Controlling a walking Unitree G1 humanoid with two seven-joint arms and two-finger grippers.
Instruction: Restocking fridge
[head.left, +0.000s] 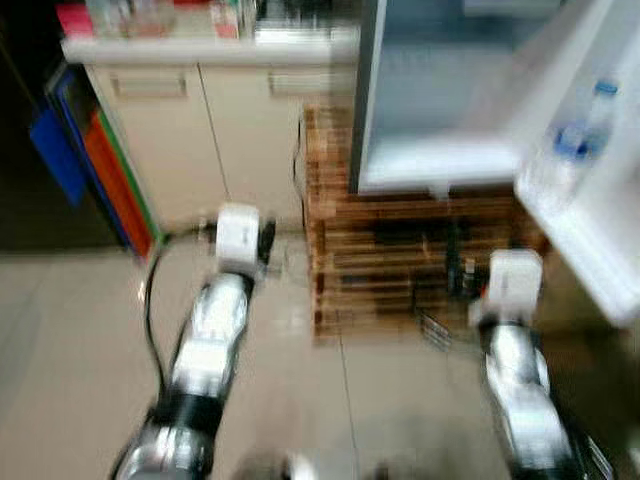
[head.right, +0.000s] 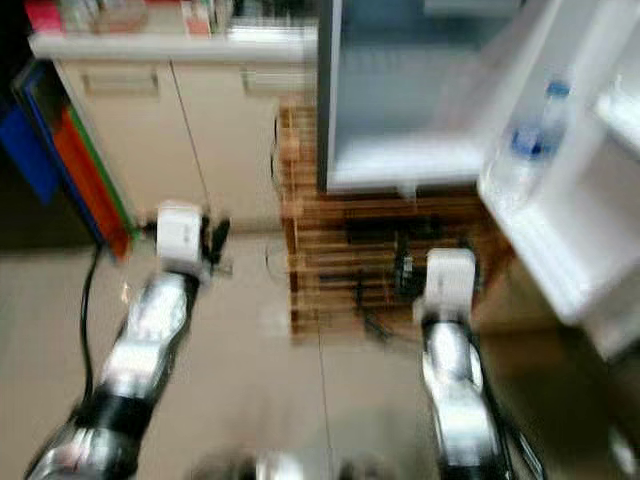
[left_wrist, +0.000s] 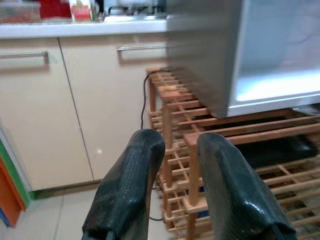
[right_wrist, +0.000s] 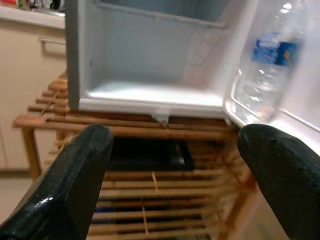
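Observation:
A small grey fridge (head.left: 440, 100) stands open on a slatted wooden rack (head.left: 390, 260); the part of its inside that shows holds nothing. Its door (head.left: 590, 210) swings out to the right, and a clear water bottle (right_wrist: 262, 65) with a blue label stands in the door shelf. My right gripper (right_wrist: 177, 140) is open wide and holds nothing, hanging low before the rack and facing the fridge's bottom edge. My left gripper (left_wrist: 181, 145) is further left, facing the cabinet and the rack's left end. Its fingers are shut to a narrow gap, with nothing between them.
Beige cabinets (head.left: 200, 130) under a white counter (head.left: 200, 48) with several items run along the back left. Blue, red and green boards (head.left: 110, 170) lean at the far left. A black cable (head.left: 150, 300) trails on the tiled floor. The eye views are blurred.

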